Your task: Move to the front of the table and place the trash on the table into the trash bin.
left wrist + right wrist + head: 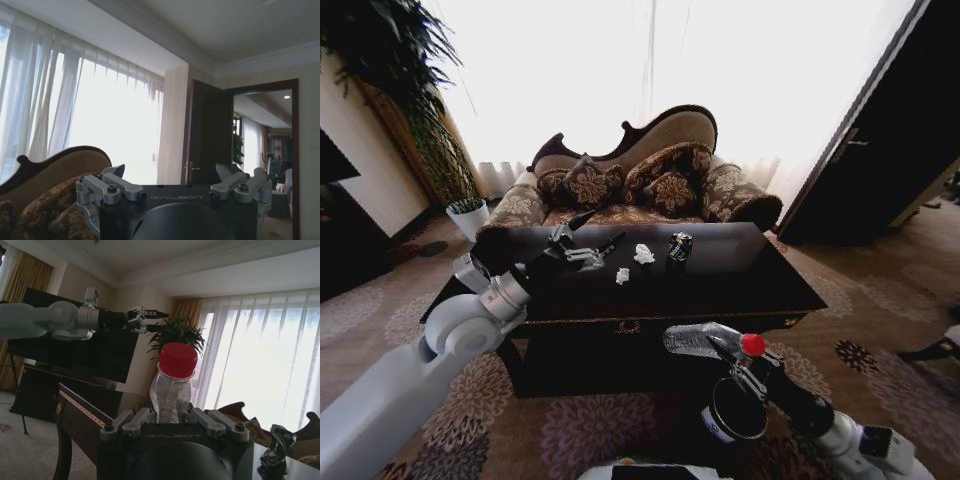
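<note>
The right tool (735,362) gripped the bottle (705,342) at lower right, above the bin (735,410); lower it squarely inside the rim before releasing. The left tool (605,245) hung wide over the worktop (770,275).

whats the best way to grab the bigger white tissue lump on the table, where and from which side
The larger tissue lump lies loose on the table's glossy top, with a smaller tissue lump apart from it. Probably pinch its crumpled middle from straight above. The open left end effector hovers high above the table.
</note>
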Tool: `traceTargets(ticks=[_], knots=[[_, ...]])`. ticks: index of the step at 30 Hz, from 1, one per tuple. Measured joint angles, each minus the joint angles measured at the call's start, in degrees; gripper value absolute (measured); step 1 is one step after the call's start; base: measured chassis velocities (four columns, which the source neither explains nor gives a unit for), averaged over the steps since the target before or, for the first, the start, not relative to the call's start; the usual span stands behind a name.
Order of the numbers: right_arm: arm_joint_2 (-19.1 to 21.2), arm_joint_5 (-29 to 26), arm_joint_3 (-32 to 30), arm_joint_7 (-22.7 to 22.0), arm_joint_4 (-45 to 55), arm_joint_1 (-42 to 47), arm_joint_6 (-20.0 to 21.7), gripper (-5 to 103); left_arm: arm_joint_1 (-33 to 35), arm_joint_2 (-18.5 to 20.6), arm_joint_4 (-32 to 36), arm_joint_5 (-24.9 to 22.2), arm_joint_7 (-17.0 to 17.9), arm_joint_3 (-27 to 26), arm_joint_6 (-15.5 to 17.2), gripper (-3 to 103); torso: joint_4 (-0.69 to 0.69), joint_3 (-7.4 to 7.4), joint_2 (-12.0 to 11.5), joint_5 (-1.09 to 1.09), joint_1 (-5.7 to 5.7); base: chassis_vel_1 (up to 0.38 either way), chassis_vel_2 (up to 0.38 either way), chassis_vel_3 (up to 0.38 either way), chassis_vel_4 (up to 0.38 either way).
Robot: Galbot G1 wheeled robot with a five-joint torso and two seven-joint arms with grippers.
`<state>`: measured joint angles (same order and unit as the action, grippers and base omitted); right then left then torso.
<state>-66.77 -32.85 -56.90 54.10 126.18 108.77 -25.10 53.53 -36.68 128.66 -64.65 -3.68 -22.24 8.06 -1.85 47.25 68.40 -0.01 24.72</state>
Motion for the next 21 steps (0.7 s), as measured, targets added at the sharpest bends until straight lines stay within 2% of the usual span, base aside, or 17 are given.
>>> traceTargets(ticks=[3, 9, 13, 16, 21], knots=[[0.1, 3.4, -0.7, 0.5, -5.8, -0.6, -2.5, 21, 0.0, -0.5, -0.5, 0.1, 3.2, -2.3, 2.0, 100, 0.0, 0.0, 0.0, 0.01, 0.0, 0.0, 0.0, 0.0, 0.0], [-0.6, 6.6, -0.6, -1.4, -12.5, -1.7, -3.2, 21, 0.2, -0.7, 0.1, -1.2, 3.7, -6.8, 2.6, 100, -0.01, 0.0, 0.0, 0.02, 0.0, 0.0, 0.0, 0.0, 0.0], [-1.0, 11.8, -0.2, -5.6, -18.9, -3.5, -2.9, 21, 0.6, 0.0, 1.1, -4.0, 3.8, -11.6, 2.6, 100, 0.0, 0.0, 0.0, 0.0, 0.0, 0.0, 0.0, 0.0, 0.0], [-1.1, 13.7, 0.1, -7.1, -21.8, -4.4, -2.6, 21, 0.7, 0.2, 1.5, -5.3, 4.0, -13.6, 2.6, 100, 0.0, 0.0, 0.0, 0.01, 0.0, 0.0, 0.0, 0.0, 0.0], [-2.2, 17.5, 1.1, -13.8, -29.9, -6.7, -0.3, 21, 1.2, 0.7, 2.2, -6.6, 6.0, -19.1, 3.0, 100, 0.0, 0.0, 0.0, 0.01, 0.0, 0.0, 0.0, 0.0, 0.0]])
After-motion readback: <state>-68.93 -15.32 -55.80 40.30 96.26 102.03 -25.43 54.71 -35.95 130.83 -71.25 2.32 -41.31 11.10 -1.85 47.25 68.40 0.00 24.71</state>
